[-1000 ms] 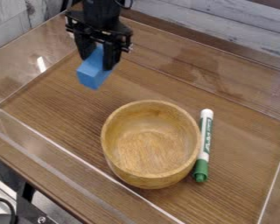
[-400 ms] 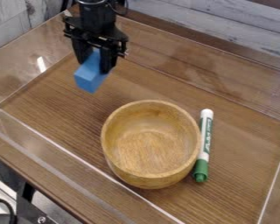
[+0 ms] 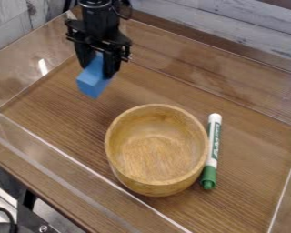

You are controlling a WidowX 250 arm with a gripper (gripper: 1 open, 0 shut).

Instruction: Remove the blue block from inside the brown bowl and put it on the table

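Your claw [image 3: 102, 62] points straight down at far left, clamped on the blue block [image 3: 95, 79], which hangs tilted above the worktop [image 3: 63, 114], well apart from the brown bowl [image 3: 158, 148]. Bowl sits near centre; green-capped marker [image 3: 211, 151] lies just right of it.
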